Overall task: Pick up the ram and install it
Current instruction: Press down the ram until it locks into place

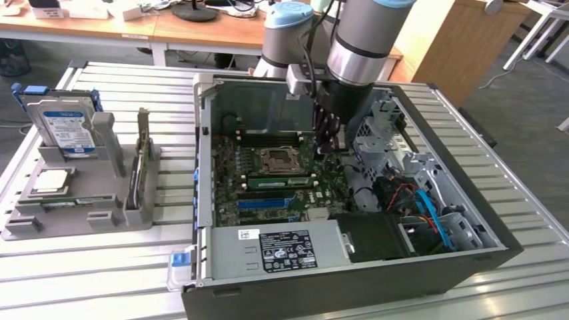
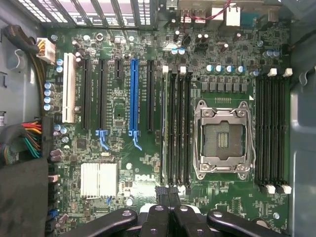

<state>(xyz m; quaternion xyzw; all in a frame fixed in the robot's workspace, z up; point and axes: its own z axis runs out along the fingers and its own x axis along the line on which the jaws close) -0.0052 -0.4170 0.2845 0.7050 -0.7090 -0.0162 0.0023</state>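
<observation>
You have the open computer case (image 1: 356,280) lying on a worktable of pale metal slats (image 1: 106,280), with wooden desks (image 1: 116,30) behind it and a grey floor off the exterior view's right. The arm reaches down into the case, and its gripper (image 2: 169,197) hangs clenched over the green motherboard (image 2: 123,108), just by the end of the memory slots (image 2: 175,128) beside the empty CPU socket (image 2: 223,138). In the wrist view its black fingers (image 2: 159,217) meet with nothing between them. A ram (image 1: 140,175) stands on edge in the grey holder tray (image 1: 53,227) on the exterior view's left, well apart from the gripper. That tray also carries a blue-labelled hard drive (image 1: 66,128) upright and a square silver CPU (image 1: 50,181) lying flat.
</observation>
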